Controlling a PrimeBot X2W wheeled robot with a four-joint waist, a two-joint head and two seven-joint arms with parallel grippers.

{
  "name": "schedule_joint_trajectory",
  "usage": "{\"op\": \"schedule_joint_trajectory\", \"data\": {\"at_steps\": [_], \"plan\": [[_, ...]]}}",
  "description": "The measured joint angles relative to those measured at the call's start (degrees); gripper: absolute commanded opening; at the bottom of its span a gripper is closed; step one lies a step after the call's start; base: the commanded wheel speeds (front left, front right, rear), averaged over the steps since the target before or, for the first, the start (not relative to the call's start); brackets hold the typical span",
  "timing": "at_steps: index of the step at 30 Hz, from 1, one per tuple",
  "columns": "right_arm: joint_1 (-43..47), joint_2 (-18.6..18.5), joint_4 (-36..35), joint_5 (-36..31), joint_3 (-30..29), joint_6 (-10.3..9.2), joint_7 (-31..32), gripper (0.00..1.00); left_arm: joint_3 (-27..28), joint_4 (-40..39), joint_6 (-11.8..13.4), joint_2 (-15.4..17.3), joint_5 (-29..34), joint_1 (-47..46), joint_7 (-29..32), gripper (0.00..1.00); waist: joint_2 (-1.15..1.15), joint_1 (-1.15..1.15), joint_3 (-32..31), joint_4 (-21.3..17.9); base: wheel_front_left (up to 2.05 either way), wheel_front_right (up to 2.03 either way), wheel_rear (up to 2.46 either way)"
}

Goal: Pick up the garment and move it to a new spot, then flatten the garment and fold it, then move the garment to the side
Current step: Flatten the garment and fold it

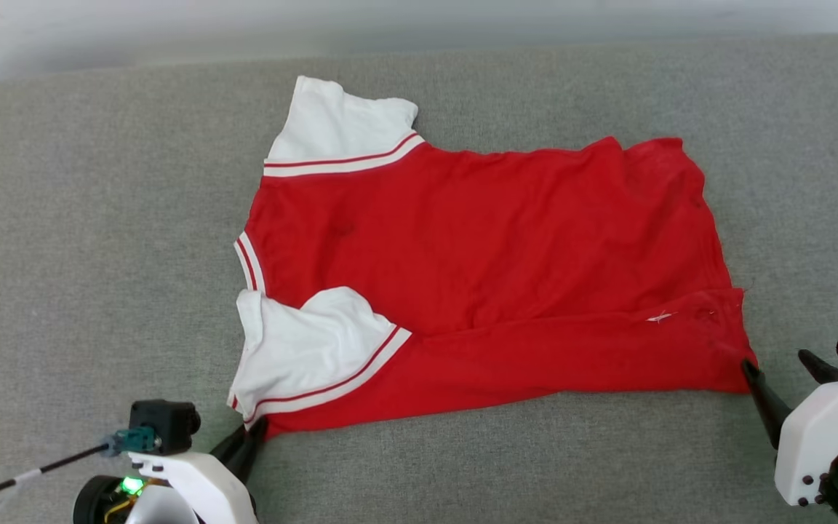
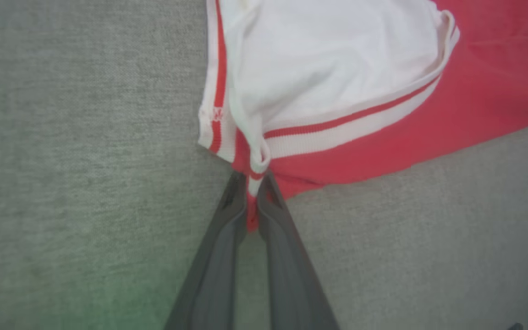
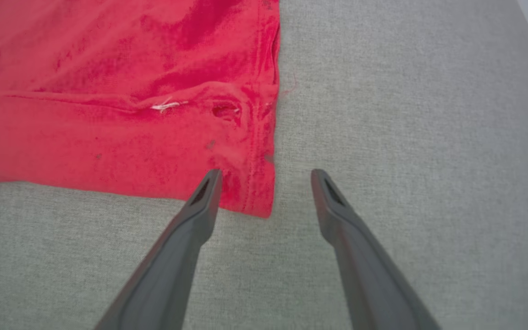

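Note:
The garment (image 1: pixel 477 262) lies spread on the grey surface, red body with two white sleeves at its left end, one far and one near. My left gripper (image 1: pixel 253 437) is shut on the near corner by the near sleeve's striped trim; in the left wrist view a pinch of red-and-white cloth of the garment (image 2: pixel 337 68) sits between the two fingers of the left gripper (image 2: pixel 251 183). My right gripper (image 1: pixel 779 367) stands open at the garment's near right hem corner. In the right wrist view the right gripper (image 3: pixel 266 176) straddles that corner of the garment (image 3: pixel 108 114), one finger over the cloth, the other beside it.
A grey fabric surface (image 1: pixel 99 218) stretches under everything, with bare room all around the garment. Its far edge meets a pale wall (image 1: pixel 172 29) at the top of the head view. A thin dark cable (image 1: pixel 19 477) runs off to the left from my left wrist.

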Motion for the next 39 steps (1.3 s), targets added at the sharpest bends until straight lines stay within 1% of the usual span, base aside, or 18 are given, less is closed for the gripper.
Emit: {"op": "schedule_joint_trajectory", "data": {"at_steps": [3,5,10,13,19,21,27,28,29,30,31,33,39], "plan": [[-0.29,0.85,2.18,0.42,-0.37,0.00,0.76,1.00,-0.41,-0.92,-0.07,-0.30,0.10,1.06,-1.01,0.00,0.00,0.00,-1.50,0.47,0.00,0.00,0.00],[-0.32,0.38,3.68,-0.68,-0.11,0.01,1.26,1.00,-0.51,-2.32,-0.03,-0.22,0.46,1.68,-1.65,0.00,0.00,0.00,-2.51,0.96,0.00,0.00,0.00],[-2.52,0.44,7.32,-2.13,-0.67,0.00,1.97,1.00,0.07,-7.93,0.56,1.97,1.59,2.29,-2.47,0.00,0.00,0.00,-3.62,2.24,0.00,0.00,0.00],[-3.49,1.51,10.57,-1.97,-1.64,0.00,2.65,1.00,0.08,-11.50,0.66,3.03,2.11,2.30,-2.23,0.00,0.00,0.00,-3.30,2.87,0.00,0.00,0.00],[-5.05,2.25,16.22,-2.34,-1.71,0.00,2.90,1.00,0.12,-15.83,1.66,3.72,3.02,2.12,-1.52,0.00,0.00,0.00,-1.59,4.15,0.00,0.00,0.00],[-5.72,2.18,17.04,-1.89,-1.33,0.00,2.50,1.00,0.26,-16.70,1.89,3.83,3.15,1.95,-1.54,0.00,0.00,0.00,-0.79,4.48,0.00,0.00,0.00],[-6.83,0.59,19.08,-0.33,0.85,-0.13,1.08,1.00,0.38,-17.08,1.46,4.14,3.50,1.06,-1.78,0.00,0.00,-0.01,1.21,5.44,0.00,0.00,0.00],[-7.12,0.36,19.49,0.23,1.13,-0.14,1.04,0.49,0.44,-16.89,1.45,4.16,3.49,1.03,-1.78,0.00,0.00,-0.01,1.39,5.56,0.00,0.00,0.00],[-7.34,0.20,19.93,0.76,1.49,-0.19,0.89,0.33,0.45,-16.62,1.37,4.22,3.47,0.96,-1.79,0.00,0.00,-0.01,1.42,5.65,0.00,0.00,0.00],[-7.51,0.03,20.31,1.20,1.90,-0.20,0.87,0.04,0.60,-16.31,1.20,4.16,3.11,0.94,-1.86,0.00,0.00,-0.01,1.28,5.68,0.00,0.00,0.00],[-7.65,-0.19,20.70,1.35,2.37,-0.19,0.68,0.00,0.99,-16.10,0.99,3.83,2.07,0.97,-2.13,0.00,0.00,-0.01,1.09,5.67,0.00,0.00,0.00],[-8.10,-0.18,21.65,1.31,2.98,-0.08,-0.05,0.00,1.37,-15.63,0.62,3.36,0.79,1.12,-2.50,0.00,0.00,-0.01,0.58,5.53,0.00,0.00,0.00],[-7.82,-0.24,22.25,0.62,2.18,0.04,-1.00,0.00,1.30,-14.39,0.47,4.60,-0.12,3.09,-2.01,0.00,0.00,0.00,-2.25,4.28,0.00,0.00,0.00]]}}
